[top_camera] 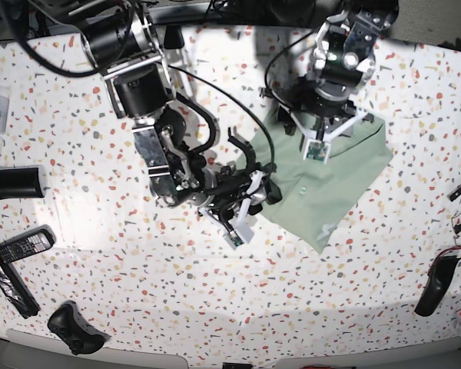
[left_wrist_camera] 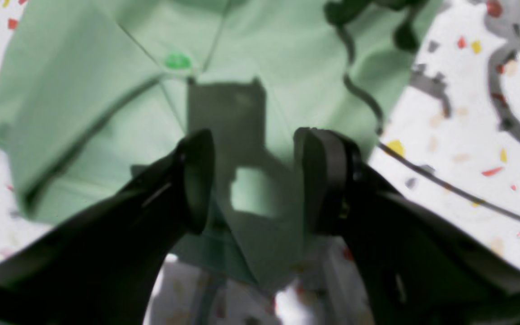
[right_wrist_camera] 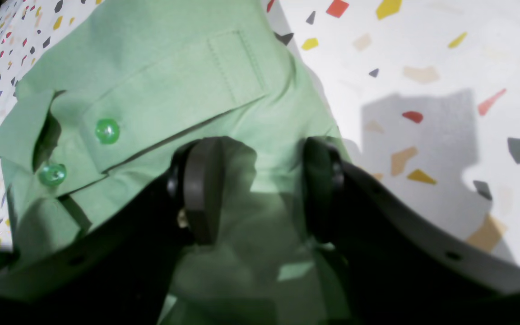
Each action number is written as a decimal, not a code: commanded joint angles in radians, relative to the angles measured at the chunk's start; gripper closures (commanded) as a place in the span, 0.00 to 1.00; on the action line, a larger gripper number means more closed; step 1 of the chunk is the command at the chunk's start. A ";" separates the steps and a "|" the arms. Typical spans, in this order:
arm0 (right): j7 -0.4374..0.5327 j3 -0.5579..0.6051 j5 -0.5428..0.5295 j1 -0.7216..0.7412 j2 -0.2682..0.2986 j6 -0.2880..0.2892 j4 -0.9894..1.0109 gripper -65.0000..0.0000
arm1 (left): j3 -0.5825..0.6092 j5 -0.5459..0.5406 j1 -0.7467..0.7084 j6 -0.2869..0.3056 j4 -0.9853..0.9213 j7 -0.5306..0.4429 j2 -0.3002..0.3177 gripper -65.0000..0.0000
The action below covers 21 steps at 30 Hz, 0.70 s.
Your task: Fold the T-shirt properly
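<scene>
The T-shirt [top_camera: 339, 183] lies folded into a compact pale green shape right of centre on the speckled table [top_camera: 292, 307]. My left gripper [top_camera: 316, 146] hovers over its upper part. In the left wrist view its jaws [left_wrist_camera: 253, 180] stand apart, with the shirt [left_wrist_camera: 84, 90] and a green button [left_wrist_camera: 178, 61] beneath. My right gripper [top_camera: 250, 196] is at the shirt's left edge. Its jaws [right_wrist_camera: 260, 189] are apart too, over cloth [right_wrist_camera: 160, 67] beside the button placket. Two buttons [right_wrist_camera: 107, 131] and the collar [right_wrist_camera: 20, 126] show there. Neither gripper visibly pinches the fabric.
A remote control [top_camera: 19, 246] and a dark cylinder [top_camera: 15, 183] lie at the left edge. A black game controller [top_camera: 73, 327] sits at front left, and a black object [top_camera: 434, 286] at the right. Cables [top_camera: 215, 92] run from the arms over the table.
</scene>
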<state>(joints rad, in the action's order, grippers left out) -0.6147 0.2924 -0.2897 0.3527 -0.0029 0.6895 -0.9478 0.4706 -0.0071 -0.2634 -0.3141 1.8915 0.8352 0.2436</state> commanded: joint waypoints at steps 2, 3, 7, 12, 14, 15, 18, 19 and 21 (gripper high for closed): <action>-0.029 0.002 0.019 0.023 0.000 0.009 -0.008 0.57 | 0.002 0.015 -0.035 0.000 0.012 -0.062 -0.011 0.55; -0.032 0.002 0.020 0.027 0.000 0.009 -0.008 0.57 | 0.002 0.032 -0.043 0.000 0.006 -0.084 -0.014 0.55; -0.066 0.002 0.019 0.032 0.000 0.009 -0.008 0.57 | 0.000 0.089 -0.024 0.000 -0.063 -0.093 -0.015 0.55; -0.098 0.002 0.019 0.031 0.000 0.009 -0.014 0.57 | 0.000 0.108 0.045 0.000 -0.215 -0.095 -0.013 0.55; -0.123 0.002 0.016 0.031 0.000 0.009 -0.028 0.57 | 0.000 0.146 0.077 0.000 -0.262 -0.080 -0.009 0.55; -0.135 0.002 0.016 0.032 0.001 0.009 -0.039 0.57 | 0.000 0.166 0.093 0.000 -0.277 -0.062 -0.005 0.55; -0.167 0.002 0.016 0.032 0.000 0.009 -0.078 0.57 | 0.000 0.193 0.137 -0.001 -0.286 -0.039 0.023 0.55; -0.175 0.002 0.016 0.032 0.001 0.009 -0.093 0.57 | 0.000 0.193 0.151 -0.001 -0.286 -0.039 0.034 0.55; -0.203 0.002 0.003 0.031 0.000 0.009 -0.123 0.57 | 0.000 0.190 0.177 -0.002 -0.286 -0.040 0.062 0.55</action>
<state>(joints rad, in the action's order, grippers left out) -0.8108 0.2932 -0.2905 0.3622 -0.0025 0.6895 -1.0557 0.4767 0.1734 -0.0956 -0.3061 1.6024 0.7704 0.2981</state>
